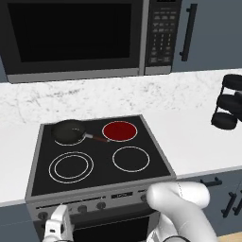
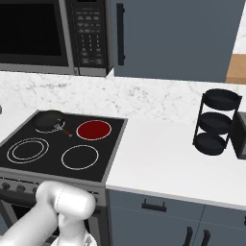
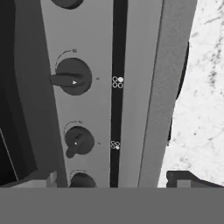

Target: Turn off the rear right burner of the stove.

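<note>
Knobs fill hand view; base views show red rear right burner.

No legible text appeared. The microwave keypad labels were blurred; small four-circle burner symbols marked the stove panel beside each knob.

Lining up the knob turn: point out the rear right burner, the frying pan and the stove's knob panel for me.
rear right burner (image 1: 119,131): left base view, centre of the red disc.
frying pan (image 1: 67,131): left base view, inside of the black bowl.
stove's knob panel (image 3: 98,109): hand view, bare grey steel between two knobs.
</note>
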### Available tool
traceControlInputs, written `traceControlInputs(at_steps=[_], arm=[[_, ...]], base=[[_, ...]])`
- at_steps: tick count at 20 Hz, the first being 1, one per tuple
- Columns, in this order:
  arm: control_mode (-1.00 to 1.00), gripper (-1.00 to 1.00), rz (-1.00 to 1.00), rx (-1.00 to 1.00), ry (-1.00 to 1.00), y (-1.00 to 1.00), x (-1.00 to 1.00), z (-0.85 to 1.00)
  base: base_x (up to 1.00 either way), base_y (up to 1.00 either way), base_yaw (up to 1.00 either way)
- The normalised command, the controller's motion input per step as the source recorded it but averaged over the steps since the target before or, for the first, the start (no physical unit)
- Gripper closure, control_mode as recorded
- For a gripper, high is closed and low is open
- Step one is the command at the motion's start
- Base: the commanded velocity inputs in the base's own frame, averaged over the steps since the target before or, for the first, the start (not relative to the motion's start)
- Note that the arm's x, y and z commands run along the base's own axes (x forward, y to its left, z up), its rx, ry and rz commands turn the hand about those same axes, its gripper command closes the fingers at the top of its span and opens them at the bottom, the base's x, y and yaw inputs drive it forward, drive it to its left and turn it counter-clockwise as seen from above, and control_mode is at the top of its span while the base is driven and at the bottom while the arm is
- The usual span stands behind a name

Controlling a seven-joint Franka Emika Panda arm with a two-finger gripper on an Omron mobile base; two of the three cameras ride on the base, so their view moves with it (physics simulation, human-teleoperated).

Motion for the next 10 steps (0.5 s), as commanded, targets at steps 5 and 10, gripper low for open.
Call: traceControlInputs(at_steps=[5, 10], arm=[[-1.00, -1.00, 0.00, 0.51, -0.12, 0.00, 0.12, -0.17], [-1.00, -1.00, 0.08, 0.39, -0.06, -0.36, 0.09, -0.03]], base=[[0.00, 0.00, 0.00], [0.00, 0.00, 0.00]])
